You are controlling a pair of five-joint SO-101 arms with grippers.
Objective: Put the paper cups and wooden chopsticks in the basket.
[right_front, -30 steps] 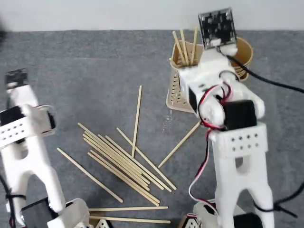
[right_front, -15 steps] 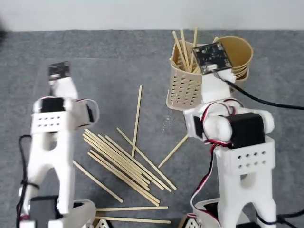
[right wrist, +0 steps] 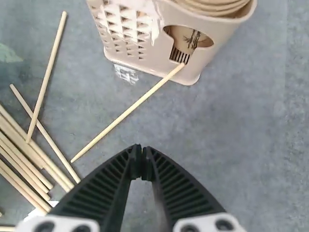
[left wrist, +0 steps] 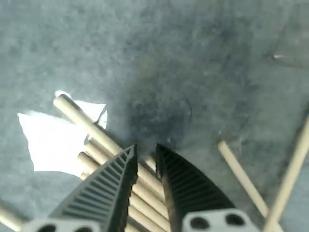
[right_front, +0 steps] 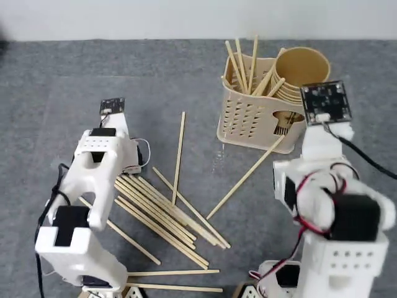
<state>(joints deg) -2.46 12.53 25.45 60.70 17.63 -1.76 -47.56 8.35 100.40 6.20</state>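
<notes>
**High view:** The right arm (right_front: pixel 322 192) has drawn back off the basket (right_front: pixel 251 121), baring the paper cups (right_front: pixel 302 67) stacked inside beside the upright chopsticks (right_front: pixel 240 62). The left arm (right_front: pixel 99 161) has swung in over the loose chopsticks (right_front: pixel 164 214), most of which lie well apart from the basket.

**Left wrist view:** The left gripper (left wrist: pixel 145 151) hangs over the stick ends with jaws narrowly parted, apparently gripping none of them.

**Right wrist view:** The right gripper (right wrist: pixel 141 153) is pinched closed and empty, near the basket. A stray chopstick (right wrist: pixel 126 112) touches the basket's wall.

The cups look done. Most sticks remain, and the left arm seems set to take one.
</notes>
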